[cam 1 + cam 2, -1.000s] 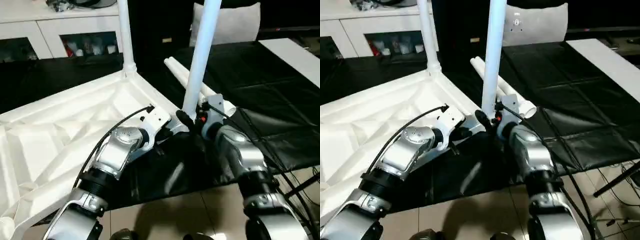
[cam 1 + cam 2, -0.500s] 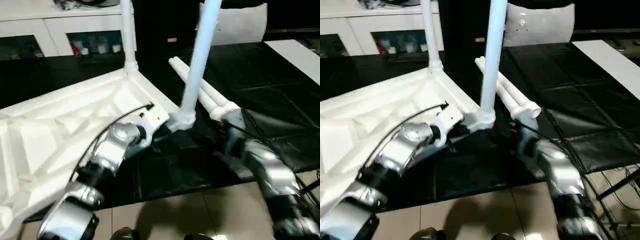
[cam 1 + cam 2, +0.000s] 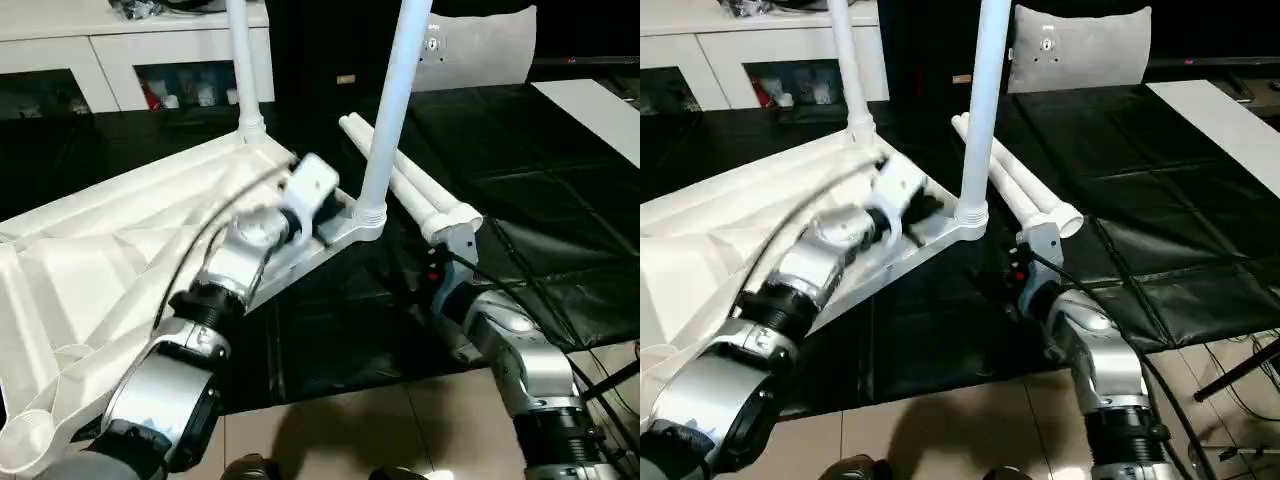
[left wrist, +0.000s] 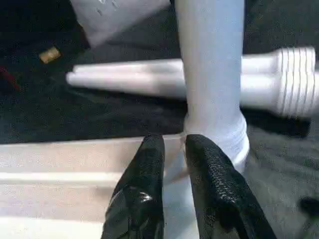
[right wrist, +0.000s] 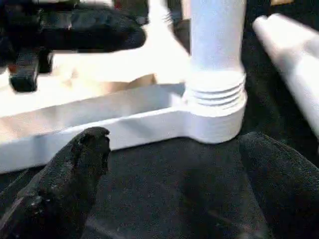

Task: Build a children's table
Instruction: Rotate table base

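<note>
The children's table top [image 3: 120, 250] lies upside down on the black work table, ribbed underside up. One white leg [image 3: 395, 100] stands upright in the near corner socket [image 3: 368, 213], and another leg [image 3: 243, 70] stands in the far corner. Two loose legs [image 3: 405, 180] lie side by side on the black sheet. My left gripper [image 4: 173, 142] hovers over the rim right beside the near leg's base, its fingers [image 4: 149, 169] a narrow gap apart with nothing between them. My right gripper [image 5: 174, 144] is wide open, a little short of the socket, holding nothing.
A white cabinet [image 3: 120, 60] stands behind the table and a pale panel [image 3: 480, 45] leans at the back. A white board [image 3: 590, 100] lies at the far right. The black sheet's front edge drops to tiled floor [image 3: 350, 430].
My right gripper has left the near leg's base and pulled back toward me. My left gripper has risen onto the rim by the socket and its fingers have parted slightly.
</note>
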